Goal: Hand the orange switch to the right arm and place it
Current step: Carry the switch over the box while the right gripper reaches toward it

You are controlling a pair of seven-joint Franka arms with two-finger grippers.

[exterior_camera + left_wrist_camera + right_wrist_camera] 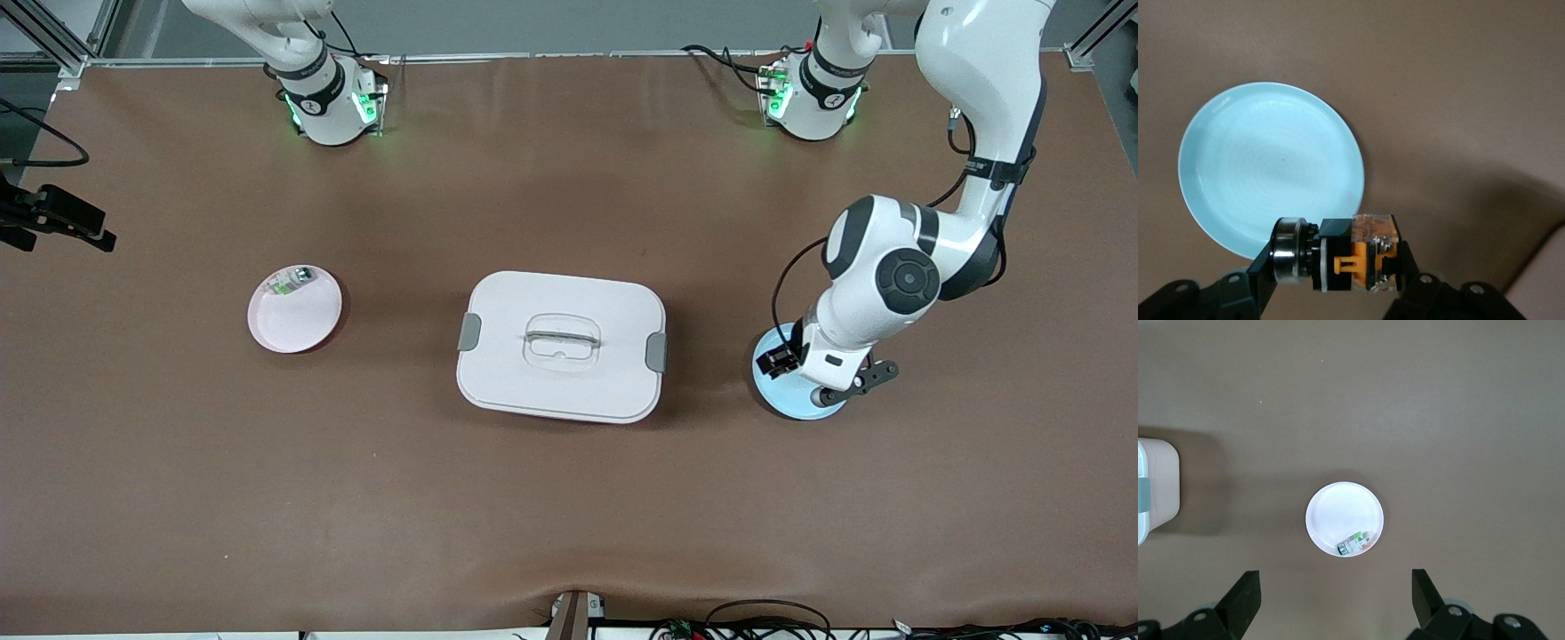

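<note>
The orange switch [1361, 263], a black block with an orange face and a silver round end, is clamped lengthwise in my left gripper [1337, 267], which is shut on it. This gripper [787, 363] hangs low over the rim of a light blue plate [805, 404], bare in the left wrist view [1271, 167]. My right gripper [1337, 600] is open with nothing between its fingers, high above the table by a pale pink plate [1338, 507]. In the front view both arms' bases show.
A white lidded box [533, 302] with grey latches and a clear handle sits mid-table. The pink plate [298, 324] toward the right arm's end holds a small green-and-white part [289, 283]. My black right gripper juts in above that end's table edge.
</note>
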